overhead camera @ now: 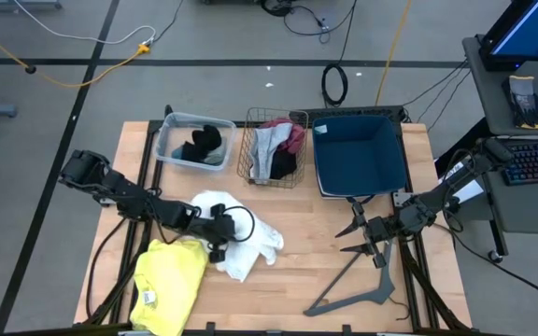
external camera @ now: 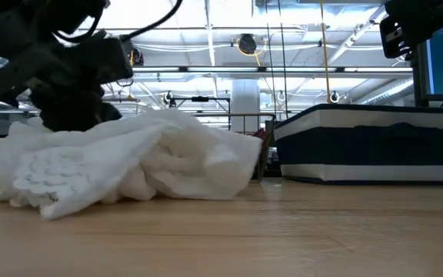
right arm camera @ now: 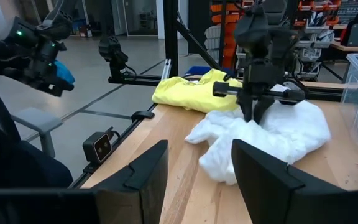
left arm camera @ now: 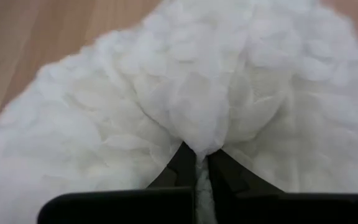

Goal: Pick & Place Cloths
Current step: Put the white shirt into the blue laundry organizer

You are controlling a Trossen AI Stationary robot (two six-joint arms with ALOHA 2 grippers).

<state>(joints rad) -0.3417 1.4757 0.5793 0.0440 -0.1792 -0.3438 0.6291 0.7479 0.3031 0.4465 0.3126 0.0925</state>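
With its two fingers pinched together on a fold of the white cloth (left arm camera: 185,112), the left gripper (overhead camera: 220,231) presses down on the crumpled heap at the middle of the wooden table (overhead camera: 316,252). Just beside lies the yellow cloth (overhead camera: 169,285). Well apart, the right gripper (overhead camera: 355,233) hangs parted, holding nothing.

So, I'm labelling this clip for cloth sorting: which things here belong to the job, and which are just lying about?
Job:
- white cloth, pinched by the shut left gripper
- yellow cloth
- cloths in the wire basket
- black cloth in the clear tub

Lying about:
- grey hanger
- blue bin
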